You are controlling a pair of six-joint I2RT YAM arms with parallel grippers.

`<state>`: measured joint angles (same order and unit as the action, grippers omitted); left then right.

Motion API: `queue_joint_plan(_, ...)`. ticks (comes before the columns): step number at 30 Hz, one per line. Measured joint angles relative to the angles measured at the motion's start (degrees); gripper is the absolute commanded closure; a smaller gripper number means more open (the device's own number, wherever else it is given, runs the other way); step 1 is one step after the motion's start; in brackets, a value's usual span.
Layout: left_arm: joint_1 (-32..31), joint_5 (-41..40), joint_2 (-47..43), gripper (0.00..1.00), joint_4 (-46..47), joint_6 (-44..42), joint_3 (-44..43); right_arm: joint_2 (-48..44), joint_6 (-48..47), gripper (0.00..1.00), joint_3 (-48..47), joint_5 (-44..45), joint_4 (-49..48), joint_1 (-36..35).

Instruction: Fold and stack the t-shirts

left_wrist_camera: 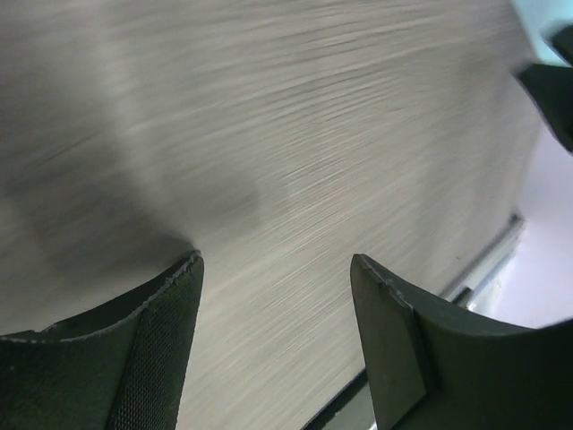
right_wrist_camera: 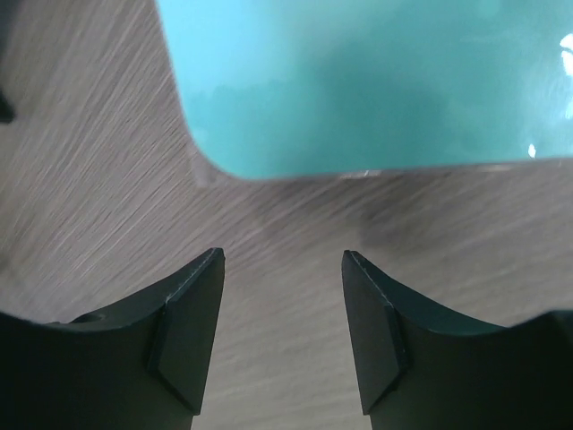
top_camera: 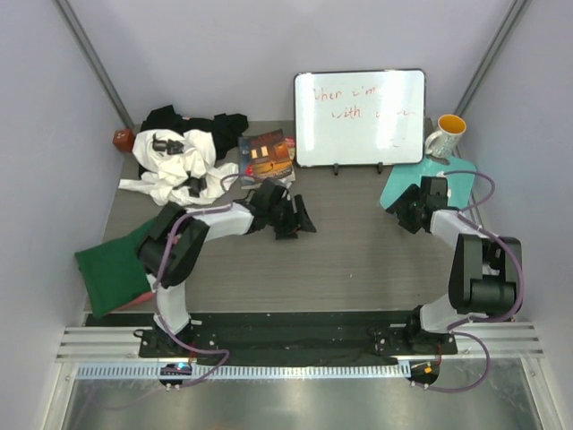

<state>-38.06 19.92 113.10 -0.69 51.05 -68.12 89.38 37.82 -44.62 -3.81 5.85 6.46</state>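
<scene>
At the back left of the table (top_camera: 358, 255), most of the t-shirts (top_camera: 192, 143) lie in a heap. A white one with black marks (top_camera: 161, 166) is tangled against a black one (top_camera: 175, 118). A dark green one (top_camera: 112, 264) lies flat at the near left edge, with what looks like a sliver of salmon pink (top_camera: 148, 294) under it. Neither arm holds anything: the left gripper (left_wrist_camera: 273, 264) hangs spread over bare wood mid-table, and the right gripper (right_wrist_camera: 282, 260), spread as well, hovers just off the corner of the teal mat (right_wrist_camera: 358, 81). From where I stand, the worry is the tangle. A pinch into that heap could lift two shirts at once, or drag a sleeve over the book (top_camera: 267, 154) just beside it and pull it along. The right arm is well apart from the cloth, and the whiteboard (top_camera: 358, 116) and mug (top_camera: 445, 134) stand close behind it, so a wide swing could knock them. A small red object (top_camera: 123, 139) sits just left of the heap.
</scene>
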Motion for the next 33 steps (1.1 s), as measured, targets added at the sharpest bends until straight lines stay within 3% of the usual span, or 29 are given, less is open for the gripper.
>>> queue_joint_plan(4, 4.22, -6.91, -13.05, 0.31, -2.29, 1.51, 13.55, -7.02, -0.11, 0.38, 1.4, -3.21, 2.4, -0.02)
queue_joint_plan(5, 5.49, -9.25, -16.68, 0.24, -3.41, 1.66, 16.26, -8.63, -0.17, 0.38, 1.44, -4.26, 2.45, -0.02)
queue_joint_plan(7, 7.58, -14.47, -23.78, 0.22, -6.51, 1.92, 19.89, -11.26, -0.22, 0.38, 1.9, -6.25, 2.12, -0.09)
queue_joint_plan(12, 10.75, -22.97, -39.71, 0.19, -12.07, 1.9, 22.14, -13.92, -0.2, 0.38, 5.2, -10.75, 1.03, -1.11)
queue_joint_plan(16, 17.27, -25.53, -45.18, 0.19, -13.86, 0.81, 22.03, -13.88, -0.22, 0.38, 6.64, -14.16, 1.07, -4.02)
queue_joint_plan(22, 27.91, -26.8, -39.67, 0.19, -18.93, -0.96, 15.19, -15.41, 0.42, 0.38, 7.96, -17.55, -0.92, -10.1)
queue_joint_plan(33, 40.52, -25.05, -10.51, 0.19, -21.14, -1.36, -11.91, -21.4, 1.11, 0.38, 9.81, -19.82, 0.24, -11.87)
